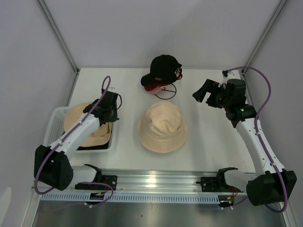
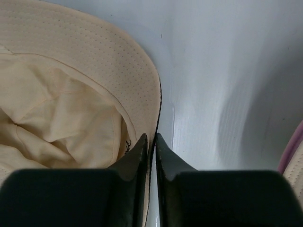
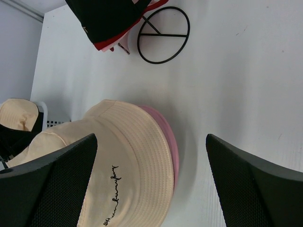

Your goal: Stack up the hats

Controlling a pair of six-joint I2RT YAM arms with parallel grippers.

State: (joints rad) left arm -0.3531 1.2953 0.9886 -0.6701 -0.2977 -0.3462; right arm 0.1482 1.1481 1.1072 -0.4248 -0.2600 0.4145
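Two beige hats [image 1: 162, 125], one pink hat [image 3: 170, 142] (only its brim shows), one black cap [image 1: 163, 68], one basket [image 1: 54, 124].

White table [image 1: 208, 142] — basket [image 1: 54, 118] at left, pink hat [image 3: 169, 142] under beige hat [image 1: 162, 125] centre, wire stand [image 1: 166, 92] behind

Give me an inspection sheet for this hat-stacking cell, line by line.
Surface: white table, nothing spilled seen.
Job's things: basket beige hat lies in the white basket at left; centre beige hat sits on the pink hat, of which only the brim shows.
Clutter: black baseball cap on a wire stand at the back; something dark lies under the hat in the basket.
Grippers: left gripper shut on the basket beige hat's brim edge; right gripper open, holding nothing.
Cables: purple cables loop along both arms, clear of the hats.
Surroundings: pale walls, metal frame posts, rail along the near edge.
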